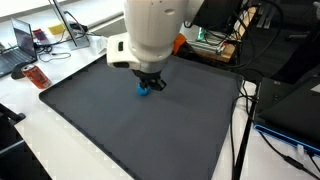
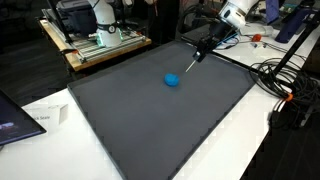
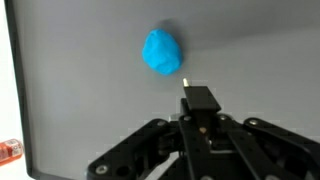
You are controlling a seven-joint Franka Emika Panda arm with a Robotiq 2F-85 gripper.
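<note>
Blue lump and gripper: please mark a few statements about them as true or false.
1. The blue lump lies on the dark mat. True.
2. The gripper holds the lump. False: the lump lies apart from it, just ahead of the tips.
3. The jaws stand wide open. False: they are shut.
4. A laptop stands off the mat, in an exterior view. True.
</note>
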